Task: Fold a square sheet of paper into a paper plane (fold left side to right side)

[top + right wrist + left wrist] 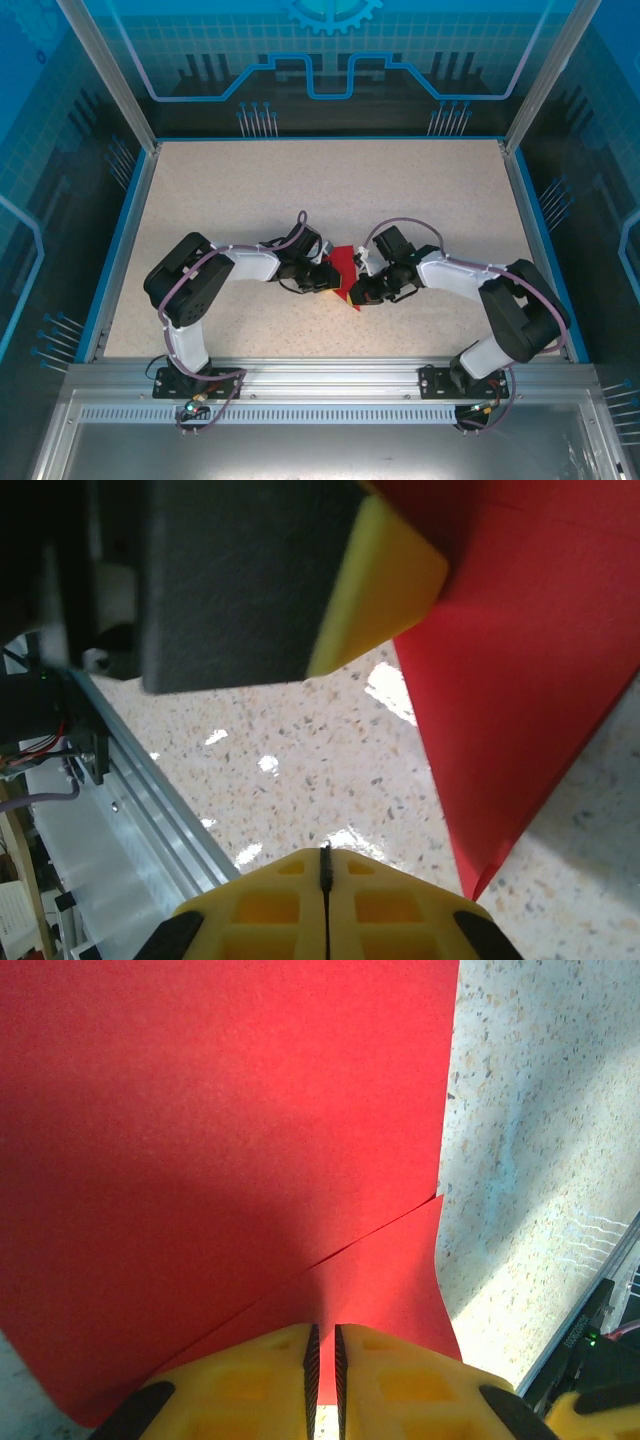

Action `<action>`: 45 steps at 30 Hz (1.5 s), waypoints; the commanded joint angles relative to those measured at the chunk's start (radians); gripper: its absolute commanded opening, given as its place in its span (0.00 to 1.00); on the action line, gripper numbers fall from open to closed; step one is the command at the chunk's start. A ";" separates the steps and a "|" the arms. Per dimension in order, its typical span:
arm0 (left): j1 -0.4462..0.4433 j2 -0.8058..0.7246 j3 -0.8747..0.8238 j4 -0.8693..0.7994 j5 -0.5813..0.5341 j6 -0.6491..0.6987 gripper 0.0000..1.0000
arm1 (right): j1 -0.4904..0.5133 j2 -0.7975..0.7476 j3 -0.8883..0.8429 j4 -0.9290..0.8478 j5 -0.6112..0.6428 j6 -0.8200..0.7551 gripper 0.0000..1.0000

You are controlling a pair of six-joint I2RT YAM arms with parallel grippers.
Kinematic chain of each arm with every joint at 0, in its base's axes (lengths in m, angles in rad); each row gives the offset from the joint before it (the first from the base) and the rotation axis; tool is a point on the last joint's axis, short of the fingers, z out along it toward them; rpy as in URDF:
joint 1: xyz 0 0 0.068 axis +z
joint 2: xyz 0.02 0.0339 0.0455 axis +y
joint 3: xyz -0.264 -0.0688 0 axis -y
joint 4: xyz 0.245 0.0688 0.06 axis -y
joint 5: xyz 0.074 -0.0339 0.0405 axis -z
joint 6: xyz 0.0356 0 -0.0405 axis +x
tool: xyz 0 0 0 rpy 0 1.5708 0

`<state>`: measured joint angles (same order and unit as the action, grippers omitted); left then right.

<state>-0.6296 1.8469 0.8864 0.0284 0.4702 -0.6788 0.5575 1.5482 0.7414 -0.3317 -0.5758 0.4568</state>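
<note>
Two robot arms are bolted at the near edge of a speckled table (300, 190). Both are bent at the elbow and reach inward, so their wrists almost meet just in front of the bases, near the table's middle. Between the wrists lies the red sheet of paper (343, 262), partly folded.

The left gripper (328, 277) comes in from the left. In its wrist view, its yellow fingers (270, 1380) stand close together with a thin slit between them. The near edge of the paper (220, 1140) runs into that slit, so the gripper appears to be pinching it. A diagonal flap edge crosses the red surface. The rest of the sheet runs off the top and left of that picture.

The right gripper (357, 290) comes in from the right, low over the bare table just beside the paper's pointed corner. Its two yellow fingers (270, 905) are pressed together with nothing between them.

In the right wrist view, the paper (530, 680) tapers to a point at lower right. Its upper part is hidden behind a blurred dark block with a yellow pad (385, 580), which is a finger of the left gripper. From above, the wrists and cables cover most of the sheet, so its full outline cannot be made out.
</note>
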 commanded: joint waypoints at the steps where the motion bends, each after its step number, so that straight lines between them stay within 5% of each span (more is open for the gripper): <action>1: -0.005 0.022 -0.033 -0.089 -0.049 0.022 0.16 | 0.002 0.060 0.031 -0.027 0.035 0.011 0.06; 14: -0.006 0.020 -0.026 -0.097 -0.051 0.025 0.16 | 0.006 0.117 -0.048 -0.028 0.111 0.033 0.05; 32: -0.005 0.019 -0.024 -0.094 -0.052 0.025 0.16 | 0.004 -0.103 -0.060 -0.037 0.059 0.139 0.02; 45: -0.005 0.017 -0.026 -0.089 -0.051 0.024 0.16 | 0.073 0.081 0.033 0.139 0.106 0.322 0.02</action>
<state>-0.6296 1.8465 0.8867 0.0284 0.4686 -0.6785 0.6056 1.5906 0.7406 -0.2256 -0.4835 0.7303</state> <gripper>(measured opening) 0.163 0.045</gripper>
